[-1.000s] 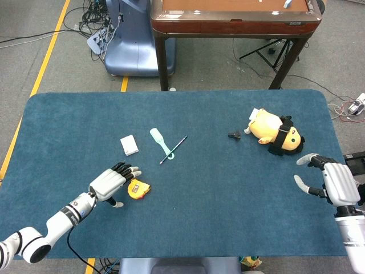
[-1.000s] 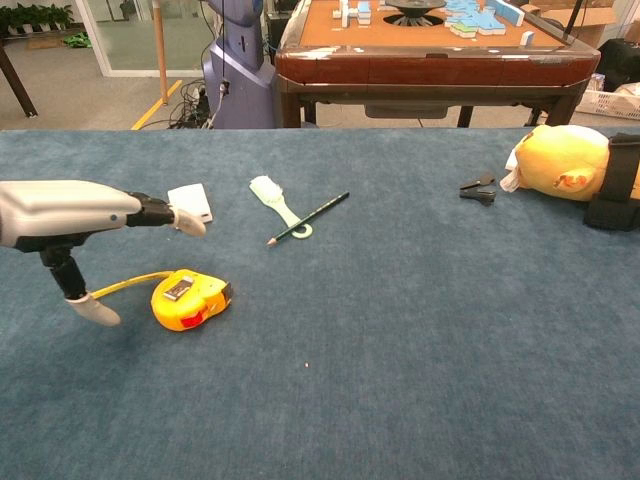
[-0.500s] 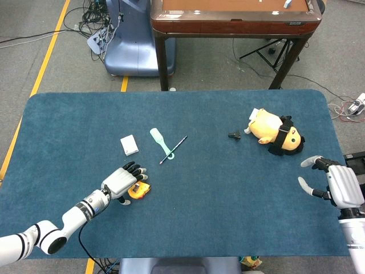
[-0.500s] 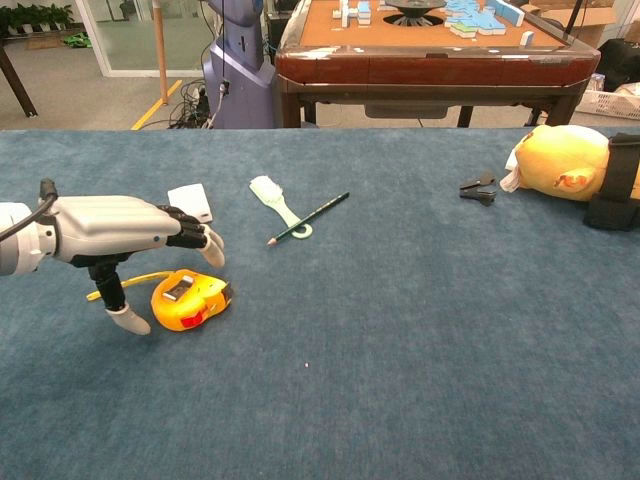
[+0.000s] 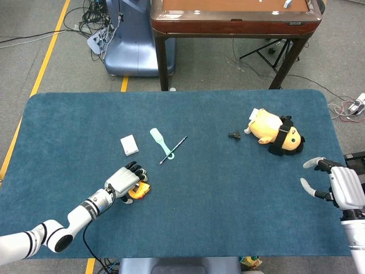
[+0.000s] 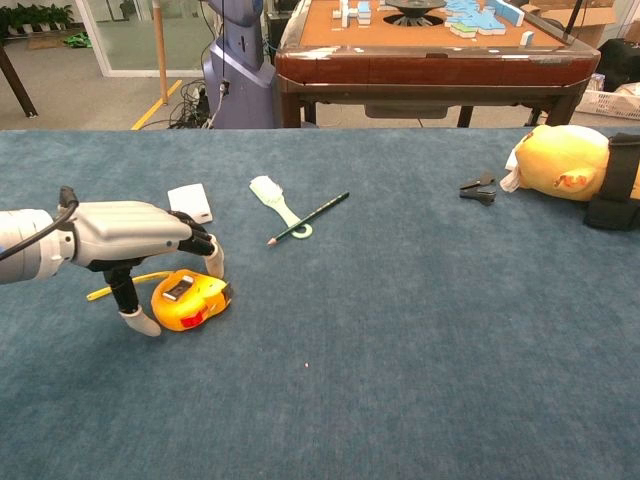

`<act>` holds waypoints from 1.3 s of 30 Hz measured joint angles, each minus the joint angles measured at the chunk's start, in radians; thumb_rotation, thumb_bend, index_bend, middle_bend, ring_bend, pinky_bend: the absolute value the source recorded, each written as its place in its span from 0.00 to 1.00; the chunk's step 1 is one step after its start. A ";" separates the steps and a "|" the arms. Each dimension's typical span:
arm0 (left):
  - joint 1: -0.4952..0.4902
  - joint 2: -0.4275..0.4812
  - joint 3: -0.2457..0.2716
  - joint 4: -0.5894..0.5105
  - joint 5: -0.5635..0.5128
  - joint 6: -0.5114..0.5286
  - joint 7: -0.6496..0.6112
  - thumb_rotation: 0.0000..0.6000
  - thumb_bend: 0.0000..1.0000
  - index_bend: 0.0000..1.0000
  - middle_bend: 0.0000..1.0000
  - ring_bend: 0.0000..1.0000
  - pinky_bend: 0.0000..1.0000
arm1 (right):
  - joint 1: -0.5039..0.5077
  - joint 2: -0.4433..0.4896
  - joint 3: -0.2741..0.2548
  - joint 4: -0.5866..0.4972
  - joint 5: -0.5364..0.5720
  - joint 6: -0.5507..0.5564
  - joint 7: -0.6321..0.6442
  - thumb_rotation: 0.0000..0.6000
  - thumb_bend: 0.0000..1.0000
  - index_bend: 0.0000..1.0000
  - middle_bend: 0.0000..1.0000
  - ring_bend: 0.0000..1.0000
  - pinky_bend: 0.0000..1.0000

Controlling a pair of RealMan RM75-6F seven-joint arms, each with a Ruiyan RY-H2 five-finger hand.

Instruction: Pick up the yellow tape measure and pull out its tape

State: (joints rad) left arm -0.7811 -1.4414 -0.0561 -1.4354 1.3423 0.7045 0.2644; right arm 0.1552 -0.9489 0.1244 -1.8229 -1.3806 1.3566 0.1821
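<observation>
A blue felt table (image 5: 228, 188) stands on grey floor (image 5: 34, 51); the left hand (image 6: 130, 235) arches, fingers apart, over the tape measure (image 6: 192, 300); the right hand (image 5: 336, 185) is spread.

The left hand (image 6: 135, 236) has a pale grey shell back, black fingers (image 6: 198, 243) with whitish tips, a black cable at the wrist and a white arm with black bands. The right hand (image 5: 340, 187) looks alike, grey-shelled.

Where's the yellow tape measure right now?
In both views the yellow tape measure lies at the table's near-left, under the left hand, with the white card beyond it.
</observation>
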 measured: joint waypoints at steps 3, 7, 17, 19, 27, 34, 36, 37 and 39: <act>-0.005 -0.005 0.003 0.011 -0.002 -0.002 0.004 1.00 0.11 0.27 0.19 0.10 0.04 | 0.000 0.000 0.000 0.000 0.000 -0.001 -0.001 1.00 0.37 0.43 0.42 0.41 0.39; -0.012 -0.008 0.011 0.028 -0.004 -0.003 0.017 1.00 0.11 0.27 0.19 0.10 0.05 | -0.001 0.003 0.000 -0.004 0.002 -0.001 -0.006 1.00 0.37 0.43 0.42 0.41 0.39; -0.020 -0.009 0.016 0.041 -0.007 0.005 -0.017 1.00 0.11 0.31 0.22 0.12 0.06 | -0.005 0.007 0.000 -0.021 0.004 0.004 -0.022 1.00 0.36 0.43 0.42 0.41 0.39; -0.020 -0.014 0.019 0.048 -0.002 0.011 -0.023 1.00 0.11 0.31 0.23 0.13 0.06 | -0.005 0.010 0.000 -0.025 0.004 0.005 -0.025 1.00 0.36 0.43 0.42 0.41 0.39; -0.015 -0.027 0.025 0.068 0.009 0.029 -0.055 1.00 0.11 0.39 0.34 0.19 0.08 | -0.007 0.017 -0.001 -0.041 0.004 0.006 -0.035 1.00 0.36 0.43 0.42 0.41 0.39; 0.002 -0.043 0.022 0.094 0.010 0.050 -0.150 1.00 0.11 0.46 0.42 0.24 0.10 | -0.002 0.022 0.000 -0.056 0.002 0.002 -0.056 1.00 0.36 0.43 0.42 0.41 0.39; 0.008 -0.046 0.021 0.100 0.009 0.052 -0.186 1.00 0.11 0.46 0.43 0.25 0.10 | 0.001 0.023 0.000 -0.062 0.001 -0.002 -0.065 1.00 0.35 0.43 0.42 0.41 0.39; 0.012 -0.046 0.021 0.104 0.008 0.054 -0.210 1.00 0.11 0.46 0.43 0.25 0.10 | 0.003 0.023 0.001 -0.064 0.002 -0.005 -0.069 1.00 0.35 0.43 0.42 0.41 0.39; 0.020 -0.047 0.019 0.110 0.006 0.059 -0.246 1.00 0.11 0.47 0.44 0.25 0.11 | 0.010 0.022 0.002 -0.069 0.005 -0.013 -0.079 1.00 0.36 0.43 0.42 0.41 0.39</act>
State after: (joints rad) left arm -0.7610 -1.4884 -0.0372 -1.3253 1.3487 0.7634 0.0185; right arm 0.1647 -0.9271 0.1265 -1.8924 -1.3752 1.3437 0.1033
